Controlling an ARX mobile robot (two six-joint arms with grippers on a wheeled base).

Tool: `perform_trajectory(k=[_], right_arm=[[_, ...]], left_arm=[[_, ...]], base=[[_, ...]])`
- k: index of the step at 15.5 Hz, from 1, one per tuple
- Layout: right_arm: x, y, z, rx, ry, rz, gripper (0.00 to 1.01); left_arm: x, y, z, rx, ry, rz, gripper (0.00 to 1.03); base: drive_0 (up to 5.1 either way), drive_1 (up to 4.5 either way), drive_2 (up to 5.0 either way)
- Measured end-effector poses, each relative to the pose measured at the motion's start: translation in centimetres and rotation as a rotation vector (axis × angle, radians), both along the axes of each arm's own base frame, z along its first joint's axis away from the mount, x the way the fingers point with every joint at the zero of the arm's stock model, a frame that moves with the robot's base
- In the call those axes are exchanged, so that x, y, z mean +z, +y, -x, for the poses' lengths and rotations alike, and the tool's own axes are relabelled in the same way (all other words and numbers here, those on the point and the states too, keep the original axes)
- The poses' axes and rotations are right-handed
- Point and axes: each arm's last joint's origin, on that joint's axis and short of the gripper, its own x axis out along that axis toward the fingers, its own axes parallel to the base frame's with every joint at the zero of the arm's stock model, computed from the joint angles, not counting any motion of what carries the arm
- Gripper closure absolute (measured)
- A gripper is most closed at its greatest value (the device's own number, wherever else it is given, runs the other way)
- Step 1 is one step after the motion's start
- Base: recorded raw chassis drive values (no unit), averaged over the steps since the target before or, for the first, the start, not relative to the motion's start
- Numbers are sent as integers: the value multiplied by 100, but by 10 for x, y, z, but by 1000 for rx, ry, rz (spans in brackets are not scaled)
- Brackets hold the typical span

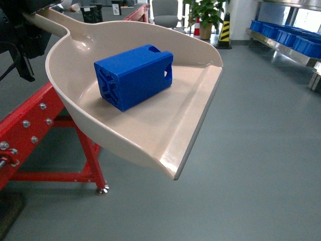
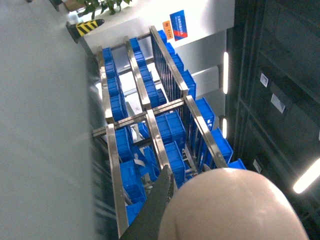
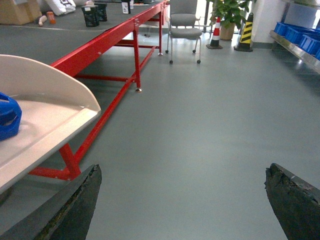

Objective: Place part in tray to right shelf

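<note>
The beige tray (image 1: pixel 165 125) hangs tilted over the floor at centre-left of the head view, its long handle running up-left into my left gripper (image 1: pixel 31 20), which is shut on it. The blue part (image 1: pixel 134 76) lies on its side inside the tray. In the left wrist view one dark finger (image 2: pixel 159 205) presses against the tray's rounded back (image 2: pixel 230 210); the other finger is hidden. My right gripper (image 3: pixel 183 170) is open over bare floor, holding nothing, with the tray's lip (image 3: pixel 45 125) to its left. The right shelf (image 1: pixel 281 47) stands at the far right with blue crates (image 1: pixel 301 42).
A long red-framed table (image 1: pixel 30 120) runs along the left, its foot under the tray. A grey chair (image 3: pixel 184 20), a potted plant (image 1: pixel 205 12) and a yellow-black cone (image 1: pixel 224 30) stand at the back. Grey floor (image 1: pixel 251 150) lies between the tray and the shelf.
</note>
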Motion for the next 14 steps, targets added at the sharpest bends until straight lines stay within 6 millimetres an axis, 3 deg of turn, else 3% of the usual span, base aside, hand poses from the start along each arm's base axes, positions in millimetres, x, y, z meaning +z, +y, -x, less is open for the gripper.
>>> perform_trajectory(k=[14], right_arm=[[0, 0, 0, 0, -1, 0, 3]], left_arm=[[0, -1, 0, -3, -3, 0, 91]], base=[[509, -237, -237]])
